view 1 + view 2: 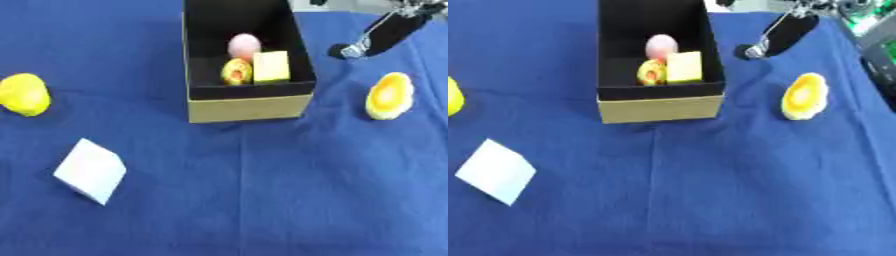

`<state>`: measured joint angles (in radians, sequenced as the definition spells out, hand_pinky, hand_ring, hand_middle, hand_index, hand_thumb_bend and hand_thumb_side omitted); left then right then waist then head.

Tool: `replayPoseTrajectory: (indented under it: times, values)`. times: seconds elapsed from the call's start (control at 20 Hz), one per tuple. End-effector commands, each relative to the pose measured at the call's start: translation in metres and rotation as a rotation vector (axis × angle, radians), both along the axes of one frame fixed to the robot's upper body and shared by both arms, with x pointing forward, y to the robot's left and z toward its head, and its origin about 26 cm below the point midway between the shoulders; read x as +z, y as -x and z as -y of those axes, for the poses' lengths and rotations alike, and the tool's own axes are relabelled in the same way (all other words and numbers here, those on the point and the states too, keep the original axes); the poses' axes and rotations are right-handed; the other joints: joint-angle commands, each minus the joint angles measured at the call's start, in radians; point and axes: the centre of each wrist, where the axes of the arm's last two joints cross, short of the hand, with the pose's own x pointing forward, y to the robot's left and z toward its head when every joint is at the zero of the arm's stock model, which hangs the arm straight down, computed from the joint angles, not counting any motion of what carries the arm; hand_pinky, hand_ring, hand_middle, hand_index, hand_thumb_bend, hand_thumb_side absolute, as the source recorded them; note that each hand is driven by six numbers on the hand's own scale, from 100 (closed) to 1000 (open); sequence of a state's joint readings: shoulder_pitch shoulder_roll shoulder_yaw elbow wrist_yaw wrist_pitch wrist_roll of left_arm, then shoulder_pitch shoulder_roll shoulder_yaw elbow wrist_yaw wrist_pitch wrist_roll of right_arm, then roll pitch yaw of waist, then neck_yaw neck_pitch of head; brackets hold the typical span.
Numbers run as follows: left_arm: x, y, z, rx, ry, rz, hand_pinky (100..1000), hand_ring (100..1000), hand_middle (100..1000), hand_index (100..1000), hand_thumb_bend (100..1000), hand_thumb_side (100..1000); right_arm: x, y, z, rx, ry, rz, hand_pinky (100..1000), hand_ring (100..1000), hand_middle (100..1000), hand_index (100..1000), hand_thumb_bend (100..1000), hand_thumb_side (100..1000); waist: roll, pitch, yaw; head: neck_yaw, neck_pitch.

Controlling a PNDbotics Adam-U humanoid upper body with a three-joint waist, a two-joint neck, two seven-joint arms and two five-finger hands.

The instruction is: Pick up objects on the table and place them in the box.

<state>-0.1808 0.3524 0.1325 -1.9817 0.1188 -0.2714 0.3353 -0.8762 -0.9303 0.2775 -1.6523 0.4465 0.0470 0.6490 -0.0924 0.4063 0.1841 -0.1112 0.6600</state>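
A half-filled box point(249, 107) stands open-topped at the far-center of a blue cloth-covered table point(262, 200), w/ three things already inside: a pink egg-shaped item point(244, 45) toward the back, a small yellow-and-red round piece point(236, 71) and a pale yellow block point(271, 66) side by side at the front wall. Three more wait outside. A yellow-and-orange oval object point(389, 95) lies on the cloth to the box's right, well clear of its wall; a white block point(90, 170) sits tilted on the near-left; a yellow rounded object point(24, 94) rests at the far left edge, partly cut off in the right eye view.

The robot's right hand point(378, 35) comes in from the upper right corner — a dark, slim shape w/ a silver tip, pointing down-left, held between the box's right wall and the oval object but touching neither. Whether its fingers are spread or curled can't be told from here; it seems to carry nothing. The left hand isn't visible.

Judging by where it hangs, the oval object is prob. the next pick — it's the nearest item to that arm, and the box's open top is just beside it, so the carry would be short. The two left-side items look better suited to the left arm.
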Motion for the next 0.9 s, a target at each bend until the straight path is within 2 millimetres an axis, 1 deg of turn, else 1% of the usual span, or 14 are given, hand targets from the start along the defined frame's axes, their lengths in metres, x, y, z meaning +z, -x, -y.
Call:
replayPoseTrajectory:
  times: [0.05,0.15,0.25,0.4,0.7,0.9]
  values:
    - [0.008,0.003,-0.005,0.022,-0.021,0.027,739,584,539,779,280,546,0.017,0.023,0.014,-0.028,0.037,0.041,890,891,800,869,437,100,0.018,-0.028,-0.025,0.029,0.006]
    - [0.008,0.003,-0.005,0.026,-0.018,0.029,739,584,539,779,280,546,0.016,0.032,0.02,-0.039,0.05,0.03,890,891,800,869,437,100,0.026,-0.028,-0.035,0.035,0.006]
    - [0.008,0.003,-0.004,0.022,-0.018,0.03,739,584,539,779,280,546,0.014,0.042,0.024,-0.046,0.05,0.025,890,891,800,869,437,100,0.028,-0.028,-0.032,0.032,0.006]
    - [0.007,0.003,-0.003,0.02,-0.013,0.028,738,583,538,778,283,544,0.004,0.047,0.032,-0.08,0.033,0.001,886,890,798,868,436,100,0.04,-0.027,-0.028,0.034,0.004]
    - [0.006,0.003,-0.001,0.011,-0.003,0.025,737,582,536,778,285,544,-0.026,0.047,0.058,-0.208,0.04,-0.04,894,896,807,871,444,100,0.047,-0.023,-0.014,0.025,-0.005]
    - [0.006,0.002,0.001,0.004,0.002,0.027,736,581,536,777,285,545,-0.046,0.041,0.077,-0.298,0.042,-0.068,897,901,817,877,447,100,0.05,-0.016,-0.002,0.022,-0.015]
